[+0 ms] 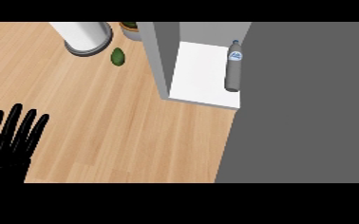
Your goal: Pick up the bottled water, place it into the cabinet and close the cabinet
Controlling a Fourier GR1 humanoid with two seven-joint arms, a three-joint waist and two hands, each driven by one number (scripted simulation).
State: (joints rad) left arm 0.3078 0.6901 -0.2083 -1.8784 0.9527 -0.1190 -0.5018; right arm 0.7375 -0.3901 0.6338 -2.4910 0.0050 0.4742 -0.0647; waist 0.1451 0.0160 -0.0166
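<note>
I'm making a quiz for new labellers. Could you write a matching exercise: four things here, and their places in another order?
Things: 1 bottled water; 2 green fruit; 3 left robot hand; 4 white cylinder.
Places: A lower left edge of view; B right side of white shelf; C on grey base, top left; D on wooden floor, left of cabinet.
Pairs: 1-B; 2-D; 3-A; 4-C.

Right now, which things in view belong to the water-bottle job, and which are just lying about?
Job: grey water bottle with blue label; grey cabinet with white shelf; black left hand, resting open at lower left.
Lying about: dark green oval fruit; white cylinder on grey round base; potted plant.
</note>
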